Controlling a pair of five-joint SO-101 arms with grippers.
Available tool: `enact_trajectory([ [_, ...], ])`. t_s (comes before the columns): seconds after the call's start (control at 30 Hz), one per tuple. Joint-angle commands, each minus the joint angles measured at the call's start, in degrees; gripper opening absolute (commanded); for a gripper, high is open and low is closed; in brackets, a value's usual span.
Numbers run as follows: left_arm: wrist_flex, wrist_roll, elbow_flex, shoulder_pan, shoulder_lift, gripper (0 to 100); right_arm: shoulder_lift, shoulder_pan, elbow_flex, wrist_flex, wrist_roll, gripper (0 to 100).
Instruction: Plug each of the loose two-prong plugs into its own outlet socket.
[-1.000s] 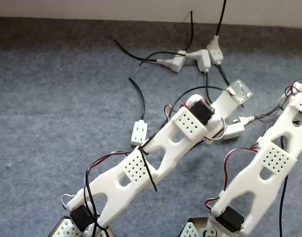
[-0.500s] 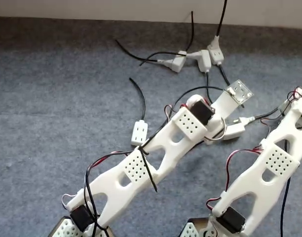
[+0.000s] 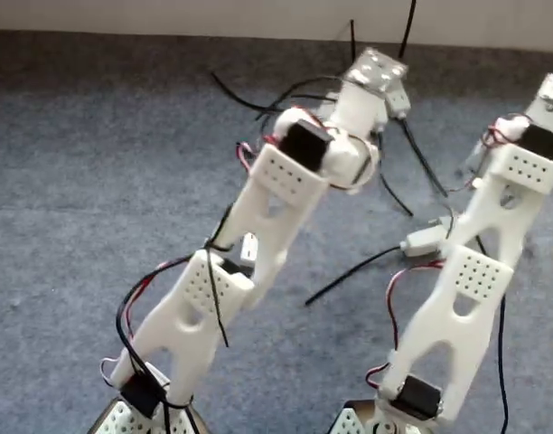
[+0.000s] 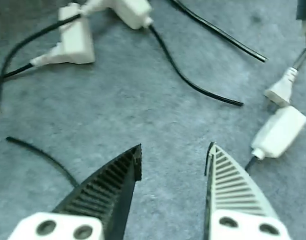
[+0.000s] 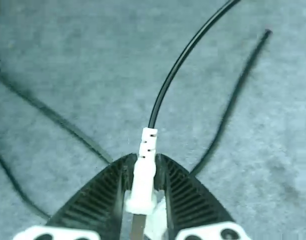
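Plug [image 5: 143, 176] tight between right gripper [image 5: 144, 159] jaws

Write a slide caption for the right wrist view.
Right gripper shut on a white plug, its black cord trailing away over grey carpet.

High view: taken from a fixed spot above and behind the arm bases, faced down and forward over the grey desk [image 3: 87, 199].

Left wrist view: taken close above the desk, aimed down past the left hand [image 4: 174, 147].

Right wrist view: set likewise behind the right hand [image 5: 144, 157].

A white socket block [image 3: 428, 239] [image 4: 279, 131] is shared by the high and left wrist views.
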Motion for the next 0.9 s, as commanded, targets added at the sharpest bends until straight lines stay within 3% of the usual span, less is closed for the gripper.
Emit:
enact_trajectory([
  [0.0, 0.6, 0.4, 2.1, -7.8, -6.6, 22, -7.4, -6.0, -3.6, 2.4, 1.6, 1.6],
  [0.33, 0.5, 0.3, 17.3, -32.9, -16.9, 22, -15.2, -25.8, -3.0, 2.5, 1.3, 1.6],
  [0.5, 0.4, -0.8, 24.3, -44.4, -15.9, 22, -15.1, -40.6, -3.0, 2.5, 0.5, 1.6],
  [0.57, 0.4, -3.0, 24.7, -48.9, -14.6, 22, -14.9, -46.6, -3.0, 2.3, -3.5, 1.6],
  [0.67, 0.4, -4.1, 24.5, -56.7, -13.2, 22, -12.9, -55.3, -3.0, 1.7, -9.2, 1.6],
  [0.87, 0.3, -10.5, 24.5, -71.1, -12.6, 22, -1.1, -68.3, -3.0, 1.4, -9.3, 1.6],
])
